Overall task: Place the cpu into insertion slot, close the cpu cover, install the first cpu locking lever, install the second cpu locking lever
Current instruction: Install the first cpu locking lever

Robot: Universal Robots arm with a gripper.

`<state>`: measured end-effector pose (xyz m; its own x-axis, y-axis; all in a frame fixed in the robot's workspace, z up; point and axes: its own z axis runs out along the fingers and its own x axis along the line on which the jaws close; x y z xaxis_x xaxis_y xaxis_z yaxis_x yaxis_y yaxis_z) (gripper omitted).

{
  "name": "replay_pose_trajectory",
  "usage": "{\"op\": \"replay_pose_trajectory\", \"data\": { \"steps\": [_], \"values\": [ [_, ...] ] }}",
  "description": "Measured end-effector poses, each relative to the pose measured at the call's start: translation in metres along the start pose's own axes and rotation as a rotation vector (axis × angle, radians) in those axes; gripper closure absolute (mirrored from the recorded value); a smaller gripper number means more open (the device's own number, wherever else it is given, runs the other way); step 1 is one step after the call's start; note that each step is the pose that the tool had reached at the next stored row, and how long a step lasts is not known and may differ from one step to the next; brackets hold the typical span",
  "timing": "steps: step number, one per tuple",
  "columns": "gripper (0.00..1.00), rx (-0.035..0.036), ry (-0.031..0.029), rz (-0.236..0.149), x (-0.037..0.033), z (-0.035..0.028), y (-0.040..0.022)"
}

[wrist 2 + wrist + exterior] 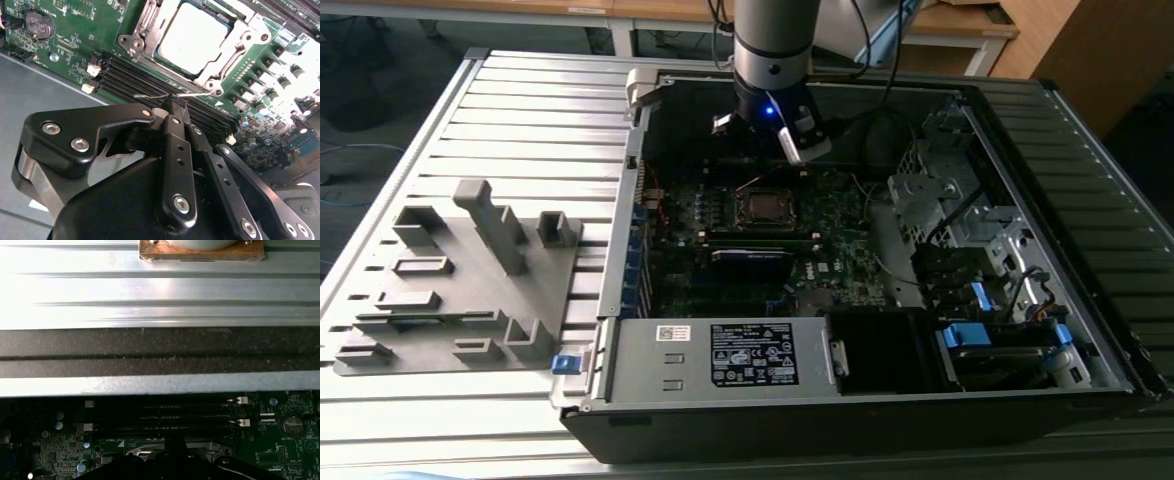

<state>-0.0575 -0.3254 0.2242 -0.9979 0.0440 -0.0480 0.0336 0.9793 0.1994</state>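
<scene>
Several memory slots [135, 80] lie under end effector [176, 106], beside cpu [192, 37]

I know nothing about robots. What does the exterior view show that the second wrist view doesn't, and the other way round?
Exterior view: the whole open case, the arm reaching into it, a grey tray at the exterior view's left, and a labelled box.
Second wrist view: the pincer up close, closed on a thin wire lever, plus a coin battery and memory slots.
Both: the green board and the cpu framed by its cover.
</scene>
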Motion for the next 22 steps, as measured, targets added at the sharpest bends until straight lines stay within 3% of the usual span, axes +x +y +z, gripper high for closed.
{"op": "replay_pose_trajectory", "data": {
  "steps": [22],
  "values": [
    [0.89, -0.0002, -0.0001, 0.0, -0.0016, 0.0003, 0.0008]
  ]
}}
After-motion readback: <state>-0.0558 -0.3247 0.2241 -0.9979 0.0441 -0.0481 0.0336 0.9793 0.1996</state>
